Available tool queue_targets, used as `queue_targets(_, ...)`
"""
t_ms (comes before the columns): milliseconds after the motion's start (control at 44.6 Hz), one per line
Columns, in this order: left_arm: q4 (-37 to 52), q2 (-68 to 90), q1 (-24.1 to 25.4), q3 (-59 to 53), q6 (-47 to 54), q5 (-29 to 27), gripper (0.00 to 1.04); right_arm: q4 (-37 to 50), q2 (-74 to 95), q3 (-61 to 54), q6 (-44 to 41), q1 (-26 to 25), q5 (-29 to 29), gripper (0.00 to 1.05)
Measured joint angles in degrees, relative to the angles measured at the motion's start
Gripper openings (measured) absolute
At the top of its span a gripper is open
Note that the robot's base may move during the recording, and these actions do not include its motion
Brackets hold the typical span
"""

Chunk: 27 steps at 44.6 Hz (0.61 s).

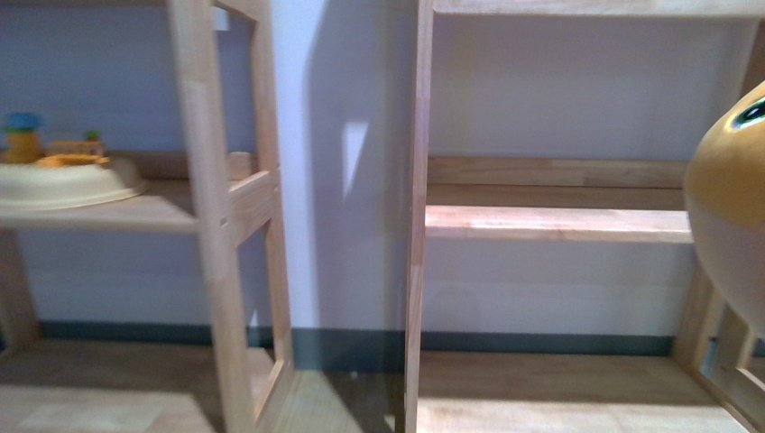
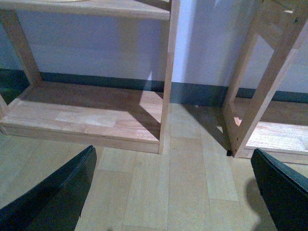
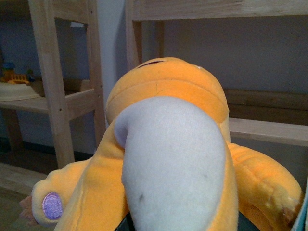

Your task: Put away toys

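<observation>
The large orange-yellow plush animal (image 3: 168, 159) fills the right wrist view, its pale belly towards the camera and a purple-pink paw pad low on one side. My right gripper (image 3: 180, 226) is shut on it, with the jaws mostly hidden under the plush. In the front view part of the plush (image 1: 731, 198) shows at the right edge, held up level with the middle shelf (image 1: 559, 221) of the right wooden rack. My left gripper (image 2: 175, 192) is open and empty, its dark fingers (image 2: 53, 192) wide apart above the wood floor before the racks.
Two wooden shelf racks stand against a pale wall, with a gap between them. The left rack's shelf (image 1: 171, 212) holds a cream bowl (image 1: 68, 180) with small colourful toys. The racks' uprights (image 1: 212, 216) and bottom boards (image 2: 86, 118) stand close ahead.
</observation>
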Motion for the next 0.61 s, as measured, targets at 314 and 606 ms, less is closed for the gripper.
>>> queue_targets(314, -0.02, 0.26, 0.0, -0.02, 0.0, -0.02, 0.99, 0.0, 0.0, 0.0, 0.0, 0.0, -0.22, 0.09)
queue_targets(606, -0.04, 0.46, 0.0, -0.02, 0.0, -0.02, 0.99, 0.0, -0.02, 0.0, 0.0, 0.0, -0.15, 0.09)
